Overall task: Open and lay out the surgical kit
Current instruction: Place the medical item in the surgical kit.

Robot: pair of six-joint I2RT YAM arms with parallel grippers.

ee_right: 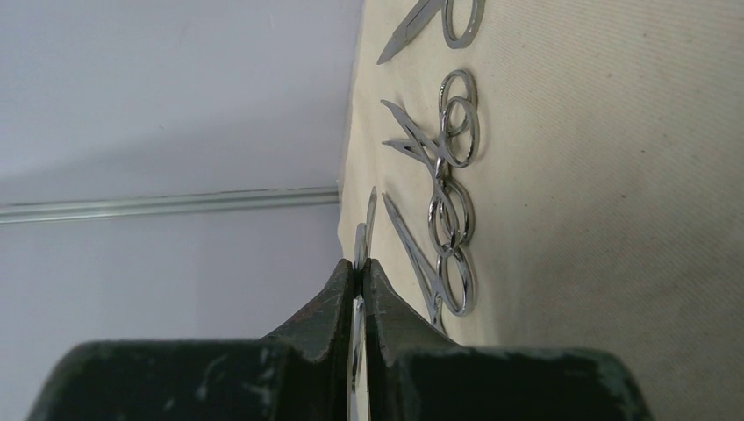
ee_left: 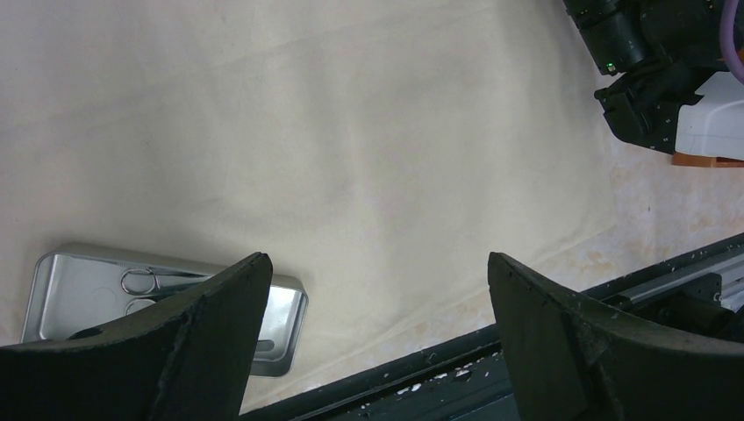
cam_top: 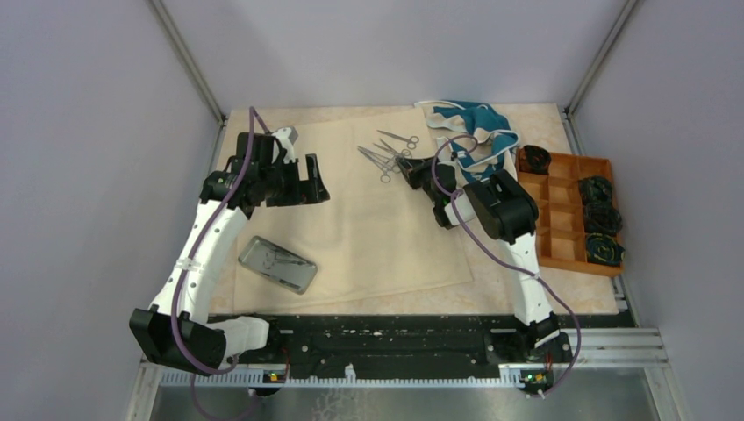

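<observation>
Surgical kit, mid-layout: the beige cloth wrap [cam_top: 377, 237] lies opened flat across the centre of the table, serving as the field for everything else. Ring-handled scissors and forceps [cam_top: 386, 158] sit in a loose row at its upper centre, tips pointing the same way in the right wrist view, apparently so each can be read apart. The steel tray [cam_top: 276, 265] rests near the cloth's lower-left corner with one ring-handled instrument [ee_left: 140, 281] inside, so I judge the unloading unfinished. My right gripper [ee_right: 360, 263] is pinched closed on a thin silver strip, tweezers [ee_right: 359, 239] by my reading. It holds them just beside the row at the cloth's edge, likely to set them down next in line. My left gripper [ee_left: 377, 259] hangs over the cloth's left part, fingers spread wide and holding nothing, with the tray at the lower left of its view. Beyond the cloth, teal-and-white fabric [cam_top: 474, 132] is bunched at the upper right, and an orange compartment tray [cam_top: 570, 210] stands along the right edge.
</observation>
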